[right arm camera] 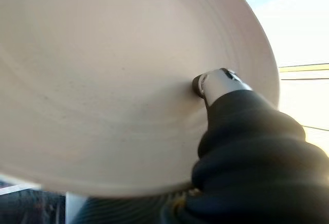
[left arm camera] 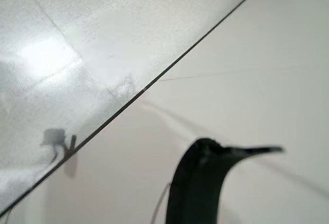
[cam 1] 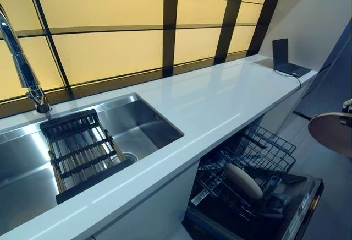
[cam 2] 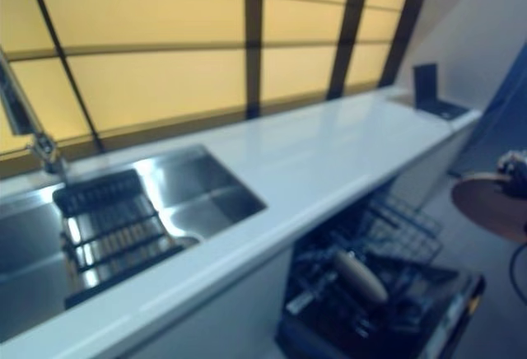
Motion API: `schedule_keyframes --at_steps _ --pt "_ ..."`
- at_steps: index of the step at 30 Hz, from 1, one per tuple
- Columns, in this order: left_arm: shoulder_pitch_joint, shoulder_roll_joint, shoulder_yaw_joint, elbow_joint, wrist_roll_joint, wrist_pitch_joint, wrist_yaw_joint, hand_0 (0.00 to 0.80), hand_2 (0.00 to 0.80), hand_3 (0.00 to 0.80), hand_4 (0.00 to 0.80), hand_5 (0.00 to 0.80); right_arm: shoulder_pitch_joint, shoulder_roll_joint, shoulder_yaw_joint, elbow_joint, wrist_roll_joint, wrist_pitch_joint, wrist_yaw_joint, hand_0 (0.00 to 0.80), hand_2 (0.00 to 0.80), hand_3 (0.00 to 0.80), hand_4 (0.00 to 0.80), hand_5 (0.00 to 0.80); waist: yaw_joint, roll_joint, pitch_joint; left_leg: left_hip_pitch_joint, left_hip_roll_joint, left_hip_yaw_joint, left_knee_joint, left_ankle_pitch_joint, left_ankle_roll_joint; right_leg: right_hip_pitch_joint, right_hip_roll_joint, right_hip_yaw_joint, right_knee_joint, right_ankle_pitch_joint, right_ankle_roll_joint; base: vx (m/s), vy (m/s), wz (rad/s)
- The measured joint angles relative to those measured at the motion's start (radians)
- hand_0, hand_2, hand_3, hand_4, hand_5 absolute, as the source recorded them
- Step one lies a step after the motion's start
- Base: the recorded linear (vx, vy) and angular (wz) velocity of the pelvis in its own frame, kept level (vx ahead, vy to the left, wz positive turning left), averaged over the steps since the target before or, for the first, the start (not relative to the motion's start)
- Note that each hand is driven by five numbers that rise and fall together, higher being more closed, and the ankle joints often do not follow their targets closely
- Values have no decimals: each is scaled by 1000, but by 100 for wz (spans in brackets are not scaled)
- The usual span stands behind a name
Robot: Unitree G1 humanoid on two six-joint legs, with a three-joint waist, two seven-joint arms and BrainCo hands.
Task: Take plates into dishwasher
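White counter (cam 1: 220, 102) with steel sink (cam 1: 140, 124) below yellow-lit window panels (cam 1: 110, 53)

My two head eyes look down and across the white counter (cam 1: 220, 102), both catching the sink (cam 1: 137, 124) at my left, the open dishwasher (cam 1: 258, 190) below and the plate (cam 1: 333, 132) at the right edge. My right wrist camera sits very close behind my right hand (right arm camera: 226, 88), the plate (right arm camera: 118, 80) filling nearly all of it. My left wrist camera faces pale flat panels (left arm camera: 247, 70) from near, sharing nothing with the others.
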Motion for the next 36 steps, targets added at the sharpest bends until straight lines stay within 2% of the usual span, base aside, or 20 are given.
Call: schedule_keyframes --at_steps 6,12,20,30,36 --pt "3 -3 0 -4 -2 -3 1 0 0 0 0 0 7 77 -4 0 77 70 20 800 800 800 800 800 8 17 4 -18 0 -3 0 6 0 -16 0 -2 0 1 -1 -46 -5 2" --pt "12 -3 0 -14 -3 -9 1 0 0 0 0 0 6 119 -4 0 106 108 19 800 800 800 800 800 10 34 27 -20 -1 -13 0 11 -1 -14 -1 -3 0 1 -2 -8 -2 3" --pt "18 -7 0 -39 -4 -13 1 0 0 0 0 0 0 226 -4 -5 107 161 2 800 800 800 800 800 11 72 60 -22 -2 -18 0 13 -1 -13 -2 -10 -3 0 -3 -4 0 0" --pt "16 -35 0 -56 -44 -22 0 0 0 0 0 0 -31 310 11 -6 115 179 -45 800 800 800 800 800 14 135 115 -55 -5 -43 0 26 0 -32 -5 -30 -1 2 -6 -52 20 7" --pt "16 -45 0 -59 -45 -23 -1 0 0 0 0 0 -64 339 22 -9 114 180 -51 800 800 800 800 800 18 156 128 -56 -7 -44 -1 26 0 -33 -7 -33 -3 2 -7 -9 29 1"
